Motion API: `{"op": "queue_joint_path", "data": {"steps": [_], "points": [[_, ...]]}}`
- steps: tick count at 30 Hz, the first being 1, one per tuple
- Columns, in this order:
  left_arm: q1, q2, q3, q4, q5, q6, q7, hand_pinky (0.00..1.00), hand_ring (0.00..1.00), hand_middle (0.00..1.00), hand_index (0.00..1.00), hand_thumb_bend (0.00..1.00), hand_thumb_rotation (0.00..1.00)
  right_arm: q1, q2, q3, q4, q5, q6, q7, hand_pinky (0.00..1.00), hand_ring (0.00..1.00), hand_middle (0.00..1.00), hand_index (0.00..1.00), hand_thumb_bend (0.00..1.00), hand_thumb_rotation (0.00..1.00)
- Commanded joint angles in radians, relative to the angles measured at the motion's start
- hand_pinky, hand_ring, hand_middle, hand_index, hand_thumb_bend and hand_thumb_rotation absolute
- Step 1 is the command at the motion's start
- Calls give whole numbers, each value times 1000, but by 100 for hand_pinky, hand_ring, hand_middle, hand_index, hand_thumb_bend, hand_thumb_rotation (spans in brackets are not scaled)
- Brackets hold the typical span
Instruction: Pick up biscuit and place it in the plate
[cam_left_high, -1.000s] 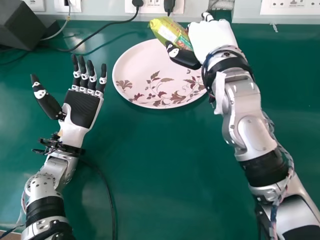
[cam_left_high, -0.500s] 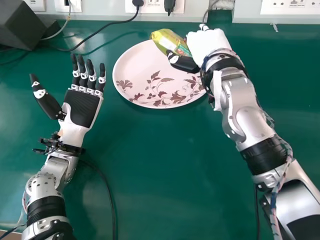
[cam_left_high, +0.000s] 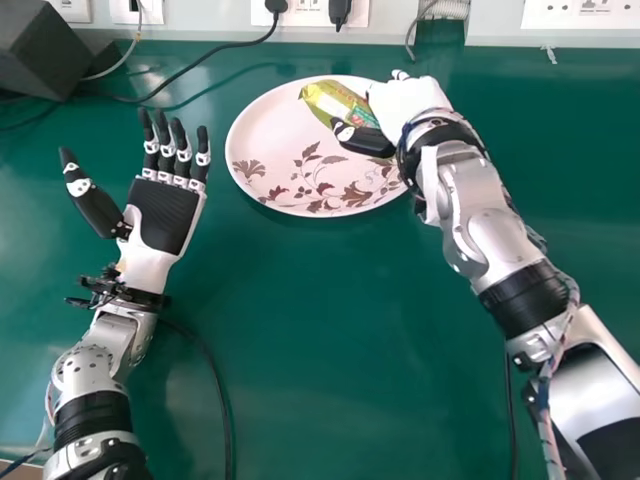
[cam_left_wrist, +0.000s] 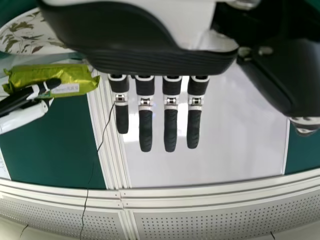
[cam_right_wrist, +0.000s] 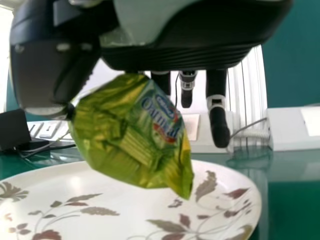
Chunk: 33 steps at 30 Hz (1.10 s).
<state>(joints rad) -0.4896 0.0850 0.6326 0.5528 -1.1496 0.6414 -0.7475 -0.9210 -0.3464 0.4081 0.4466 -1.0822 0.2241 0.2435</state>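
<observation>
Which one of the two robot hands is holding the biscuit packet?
The right hand: it pinches the yellow-green biscuit packet above the plate. The left hand differs: it holds nothing, and its fingers are straight.

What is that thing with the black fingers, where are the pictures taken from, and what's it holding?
It's a robot with two arms and hands a bit like yours. One picture looks forward and down from its head. The other two come from cameras at its wrists, so a big hand hangs in from the top of each. On the green table is a plate with leaves printed on it. The right hand pinches a shiny biscuit packet above the plate. The left hand is open and holds nothing.
</observation>
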Motion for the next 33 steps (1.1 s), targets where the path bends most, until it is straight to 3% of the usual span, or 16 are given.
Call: {"op": "queue_joint_path", "data": {"steps": [1, 3, 8, 15, 19, 26, 33], "points": [[66, -38, -13, 55, 26, 2, -3, 84, 72, 71, 67, 100, 36, -23, 11, 9, 16, 29, -10, -17, 21, 44, 42, 53, 50, 0], [68, -39, -13, 51, 27, 0, -1, 84, 72, 71, 65, 100, 35, -27, 12, 17, 33, 41, -14, -23, 21, 44, 42, 53, 50, 0], [68, -38, -13, 52, 27, -2, -2, 83, 75, 76, 73, 100, 36, -33, 8, 44, 72, 60, -38, -42, 21, 44, 42, 53, 50, 0], [67, -39, -16, 51, 29, -6, -4, 81, 72, 76, 78, 99, 37, -41, -3, 77, 116, 69, -73, -62, 21, 44, 42, 53, 50, 0], [65, -38, -18, 53, 30, -12, -10, 78, 70, 74, 75, 98, 39, -49, 3, 93, 149, 68, -78, -65, 21, 44, 43, 53, 50, 0], [65, -36, -19, 51, 25, -13, -17, 86, 73, 75, 76, 97, 37, -50, 22, 92, 187, 106, -69, -67, 22, 44, 42, 53, 50, 0], [63, -33, -21, 55, 21, -5, -24, 84, 72, 75, 81, 96, 37, -76, 32, 114, 267, 125, -78, -69, 22, 44, 42, 53, 50, 0]]}}
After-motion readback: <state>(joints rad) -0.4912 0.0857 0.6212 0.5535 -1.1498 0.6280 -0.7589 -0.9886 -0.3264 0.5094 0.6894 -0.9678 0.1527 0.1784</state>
